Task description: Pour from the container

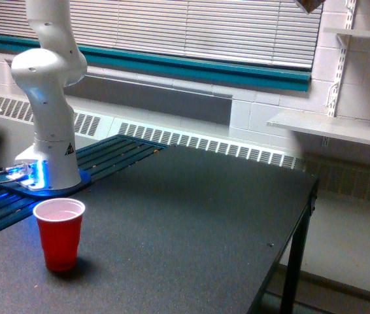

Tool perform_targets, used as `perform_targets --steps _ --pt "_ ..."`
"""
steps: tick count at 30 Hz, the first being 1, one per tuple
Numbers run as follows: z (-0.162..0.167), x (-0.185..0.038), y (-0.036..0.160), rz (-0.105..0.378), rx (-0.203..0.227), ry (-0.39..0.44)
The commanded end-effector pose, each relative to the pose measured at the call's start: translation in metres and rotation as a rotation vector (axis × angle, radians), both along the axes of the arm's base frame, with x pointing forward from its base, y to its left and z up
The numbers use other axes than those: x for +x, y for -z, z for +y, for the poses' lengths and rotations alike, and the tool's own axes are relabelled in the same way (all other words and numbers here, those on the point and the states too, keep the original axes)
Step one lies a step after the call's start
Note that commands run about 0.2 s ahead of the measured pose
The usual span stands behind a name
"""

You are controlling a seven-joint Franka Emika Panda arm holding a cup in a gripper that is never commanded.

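Observation:
The container is out of view. A red plastic cup point(60, 233) stands upright on the dark table point(204, 222) near its front, on the exterior view's left; its pale inside looks empty. The white arm's base point(49, 154) rises behind the cup and leaves the frame at the top left. The gripper does not show. A small brown-grey corner point(309, 5) pokes in at the top edge on the right, and I cannot tell what it is.
Dark blue slats point(106, 157) lie beside the arm's base, which glows blue at its foot. The table's edge point(306, 216) drops off on the exterior view's right. White wall shelves point(342, 127) hang beyond it, beside closed window blinds.

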State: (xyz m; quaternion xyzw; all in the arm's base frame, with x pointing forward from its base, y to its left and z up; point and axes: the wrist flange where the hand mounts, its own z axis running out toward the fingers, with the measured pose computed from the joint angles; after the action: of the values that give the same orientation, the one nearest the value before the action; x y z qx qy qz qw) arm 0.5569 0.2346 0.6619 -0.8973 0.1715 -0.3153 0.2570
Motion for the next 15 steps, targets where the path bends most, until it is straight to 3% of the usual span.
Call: perform_targets --steps 1,10,12,15 --pt "0.022 -0.011 -0.003 -0.008 0.007 -0.035" --pt "0.001 -0.007 0.001 -0.017 0.0 -0.027" --pt "-0.012 -0.003 0.001 -0.046 -0.031 -0.015" --pt "-0.028 0.001 0.004 -0.051 -0.046 -0.002"
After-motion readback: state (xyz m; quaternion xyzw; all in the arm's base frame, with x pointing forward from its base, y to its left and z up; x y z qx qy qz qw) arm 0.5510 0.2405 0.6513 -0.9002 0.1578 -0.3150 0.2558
